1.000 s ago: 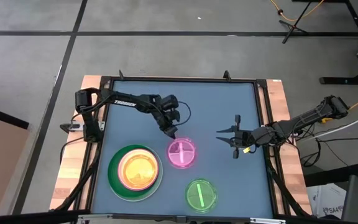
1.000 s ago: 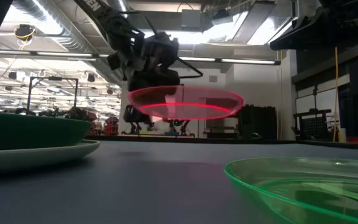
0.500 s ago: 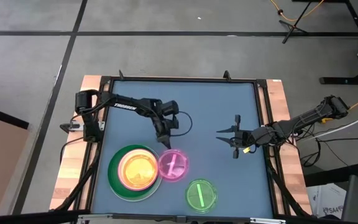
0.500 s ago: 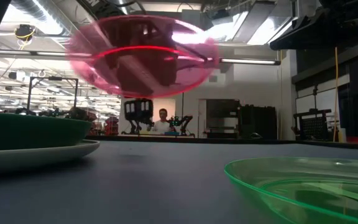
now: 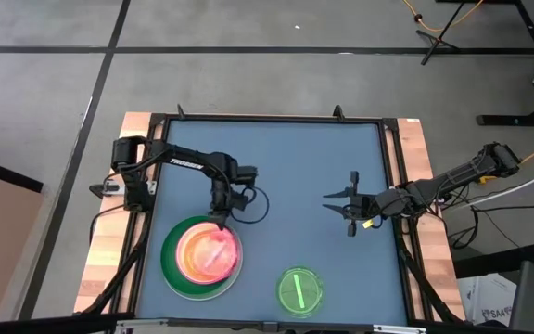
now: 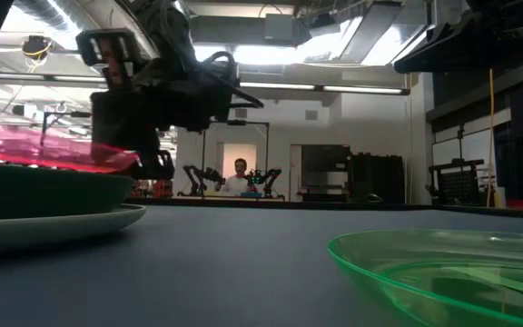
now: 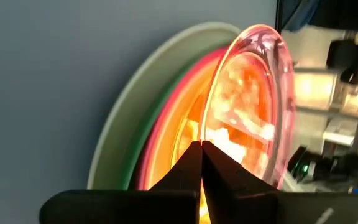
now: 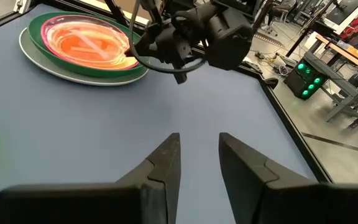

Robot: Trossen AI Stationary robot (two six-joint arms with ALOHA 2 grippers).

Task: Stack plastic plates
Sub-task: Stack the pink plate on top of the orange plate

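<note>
A small translucent pink plate (image 5: 209, 254) hangs over the stack at the table's near left: an orange plate (image 7: 185, 134) in a dark green plate (image 6: 44, 189) on a pale plate (image 6: 71, 222). My left gripper (image 5: 220, 220) is shut on the pink plate's far rim. A small translucent green plate (image 5: 299, 290) lies flat on the table near the near edge. My right gripper (image 5: 346, 209) hovers open over the table's right half, touching nothing. My left gripper pinches the pink plate's rim (image 7: 209, 127) on its far side between the two shut fingers (image 7: 188, 163). The fingers come slanting down from the far side. The plate sits slightly tilted just over the orange plate; whether its near side touches the stack I cannot tell.
Bare grey table top lies between the stack and my right gripper (image 8: 197, 160). A raised black frame (image 5: 387, 167) borders the table. The left arm's cable loops beside its gripper (image 5: 253, 199). A person (image 6: 240, 169) stands far behind the table.
My left gripper has carried the pink plate from the table's middle toward the near left, first lifting it, then lowering it over the stack. The plate now covers the orange plate. The gripper has stayed shut on the rim throughout.
</note>
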